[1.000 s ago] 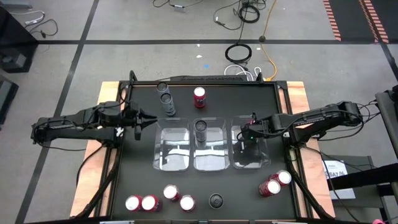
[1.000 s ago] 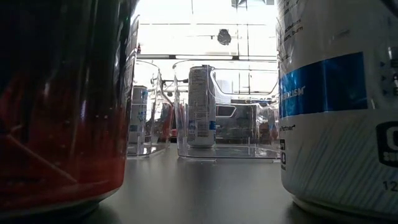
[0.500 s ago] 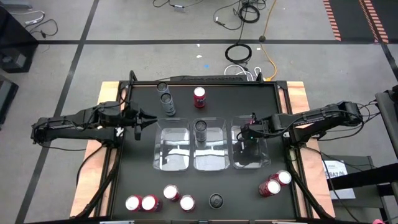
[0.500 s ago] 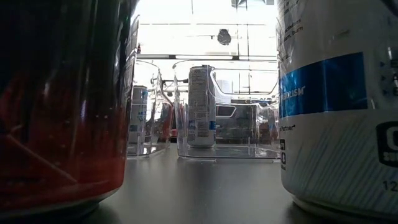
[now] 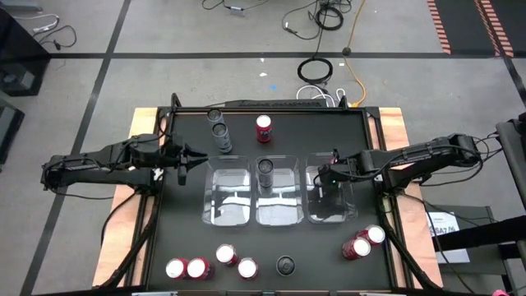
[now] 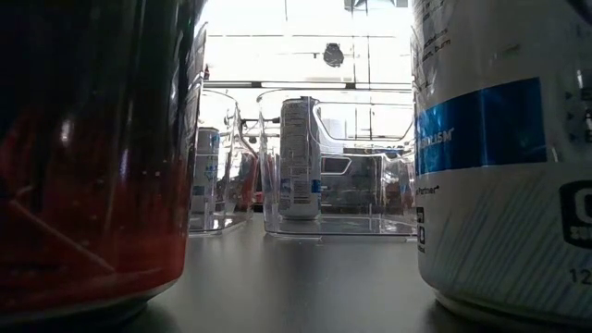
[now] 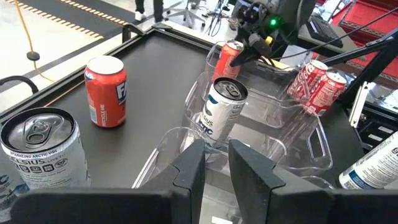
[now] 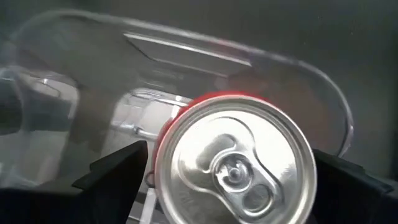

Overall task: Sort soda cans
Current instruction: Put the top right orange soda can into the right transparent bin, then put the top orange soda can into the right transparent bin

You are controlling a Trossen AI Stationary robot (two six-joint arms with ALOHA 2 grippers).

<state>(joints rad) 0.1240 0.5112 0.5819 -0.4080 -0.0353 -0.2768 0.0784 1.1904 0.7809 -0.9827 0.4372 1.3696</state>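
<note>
High view: the right gripper (image 5: 327, 174) is hovering over the right-hand clear bin (image 5: 348, 215), fingers spread wide around a red can (image 8: 233, 165) without clamping it. The left gripper (image 5: 182, 161) is waiting beside the left bin (image 5: 207, 201), its fingers nearly closed and empty.

Right wrist view: both fingers (image 8: 115, 163) are standing clear of the can's sides.

Left wrist view: a white can (image 7: 221, 112) is standing in the middle bin (image 7: 273, 146).

Black table (image 5: 181, 238) w/ 3 clear bins (image 5: 227, 197), red cans (image 5: 187, 268) & white cans (image 5: 220, 136).
</note>
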